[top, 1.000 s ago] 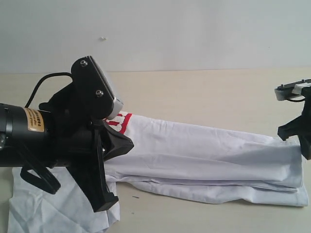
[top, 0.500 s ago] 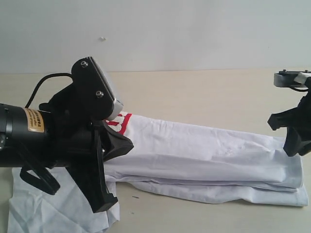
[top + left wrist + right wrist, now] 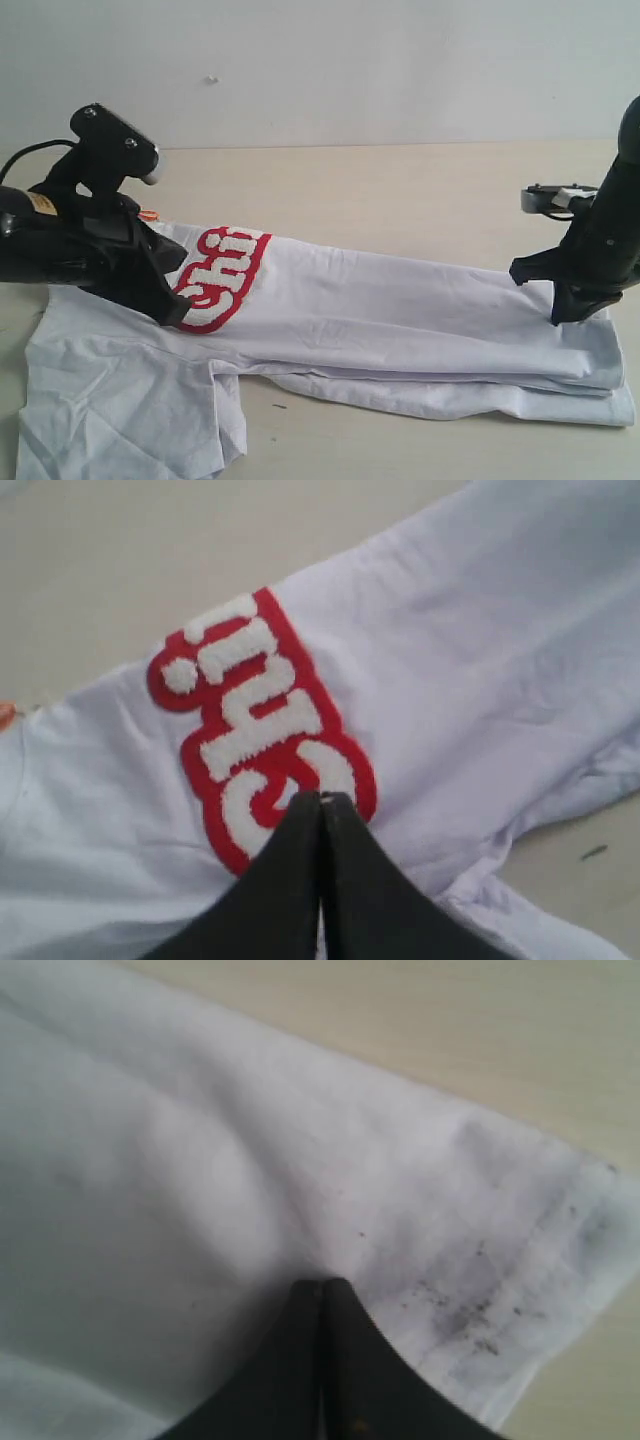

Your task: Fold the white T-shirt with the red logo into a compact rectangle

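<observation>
The white T-shirt [image 3: 400,310] lies folded lengthwise across the table, neck end at the left, hem at the right. The red logo [image 3: 225,275] with fuzzy white letters shows on its left part. My left gripper [image 3: 178,315] is shut, its tips hovering above the near end of the red logo [image 3: 260,720], nothing seen between them [image 3: 322,798]. My right gripper [image 3: 558,318] is shut too, tips down on the white cloth [image 3: 200,1160] close to the hem corner [image 3: 322,1285]. No pinched fold shows in either.
The beige table [image 3: 400,190] runs back to a pale wall. A loose sleeve and shirt side [image 3: 120,410] spread at the front left. A small orange tag [image 3: 150,214] peeks out at the neck. Dark smudges [image 3: 470,1310] mark the hem.
My left arm moved away to the left from in front of the camera, uncovering the logo. My right gripper came in from the right edge onto the hem end and shut.
</observation>
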Robot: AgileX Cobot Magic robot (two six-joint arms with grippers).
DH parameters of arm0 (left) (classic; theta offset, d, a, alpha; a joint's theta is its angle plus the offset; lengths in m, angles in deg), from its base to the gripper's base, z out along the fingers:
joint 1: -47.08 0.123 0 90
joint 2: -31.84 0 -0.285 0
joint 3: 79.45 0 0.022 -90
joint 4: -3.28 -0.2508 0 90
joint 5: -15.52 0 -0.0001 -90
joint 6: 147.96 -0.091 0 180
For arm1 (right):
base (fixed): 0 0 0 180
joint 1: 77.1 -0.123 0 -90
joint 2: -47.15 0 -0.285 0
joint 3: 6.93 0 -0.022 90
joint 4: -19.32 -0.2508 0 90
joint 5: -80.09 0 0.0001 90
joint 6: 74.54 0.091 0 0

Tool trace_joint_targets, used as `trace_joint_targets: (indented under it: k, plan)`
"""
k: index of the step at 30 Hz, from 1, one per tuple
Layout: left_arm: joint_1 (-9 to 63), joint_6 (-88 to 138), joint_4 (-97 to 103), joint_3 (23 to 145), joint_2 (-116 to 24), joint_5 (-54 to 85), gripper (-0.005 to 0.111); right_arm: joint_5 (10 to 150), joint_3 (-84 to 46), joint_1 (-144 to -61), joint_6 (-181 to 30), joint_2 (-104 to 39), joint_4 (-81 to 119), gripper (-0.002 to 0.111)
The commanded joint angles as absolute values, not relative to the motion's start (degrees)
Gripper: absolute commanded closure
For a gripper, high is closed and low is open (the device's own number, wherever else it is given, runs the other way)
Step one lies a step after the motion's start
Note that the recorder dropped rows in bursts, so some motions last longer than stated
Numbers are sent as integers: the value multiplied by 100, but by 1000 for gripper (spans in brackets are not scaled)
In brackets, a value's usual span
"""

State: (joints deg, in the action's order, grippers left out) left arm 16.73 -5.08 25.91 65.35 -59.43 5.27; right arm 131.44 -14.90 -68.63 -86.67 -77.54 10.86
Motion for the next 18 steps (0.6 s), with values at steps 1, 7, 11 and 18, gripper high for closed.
trace_joint_targets:
  k: [1,7,11,18]
  plan:
    - [1928,-472,2835,6948,-6785,-2,107,12864,-1332,-6846,-8641,-8128,1131,108]
    - [1976,-343,2869,7062,-7663,87,107,11955,-1025,-6846,-8641,-8575,1351,108]
    - [1980,-343,2784,7062,-7881,34,107,11506,-580,-6846,-8846,-8808,1351,108]
    - [2272,-333,2795,7062,-7960,124,107,11783,-174,-6846,-9007,-8773,1176,106]
